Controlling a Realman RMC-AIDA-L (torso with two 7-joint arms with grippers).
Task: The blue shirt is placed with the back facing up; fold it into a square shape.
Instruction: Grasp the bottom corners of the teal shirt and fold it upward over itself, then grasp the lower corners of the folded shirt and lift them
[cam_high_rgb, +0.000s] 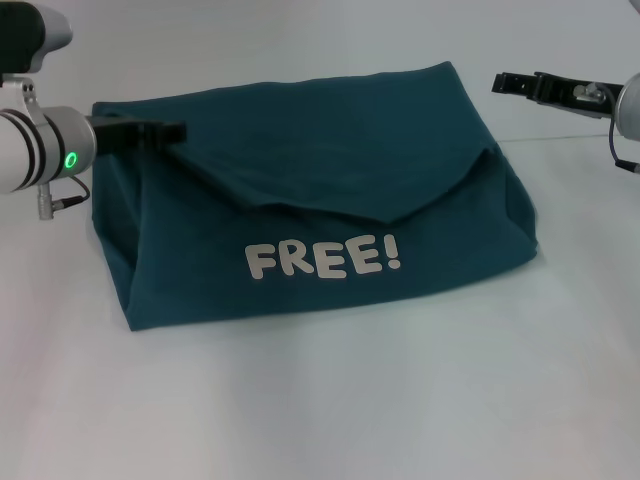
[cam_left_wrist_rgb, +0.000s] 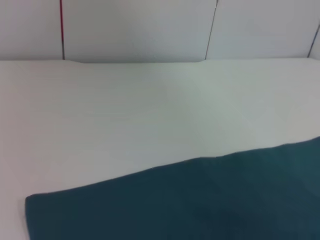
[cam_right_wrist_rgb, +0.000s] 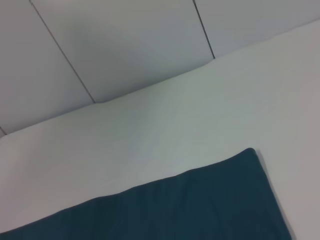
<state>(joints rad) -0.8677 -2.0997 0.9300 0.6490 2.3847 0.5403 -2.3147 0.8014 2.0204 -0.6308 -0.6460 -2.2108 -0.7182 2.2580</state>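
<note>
The left gripper reaches in over the far left corner of the blue shirt; it does not grip the cloth, but how its fingers stand, I cannot tell. The right gripper hangs off the shirt's far right corner, apart from it, and its opening is just as unclear. The shirt lies folded into a rough rectangle on the white table, flaps overlapping on top, with the white lettering "FREE!" facing up near the front edge.
</note>
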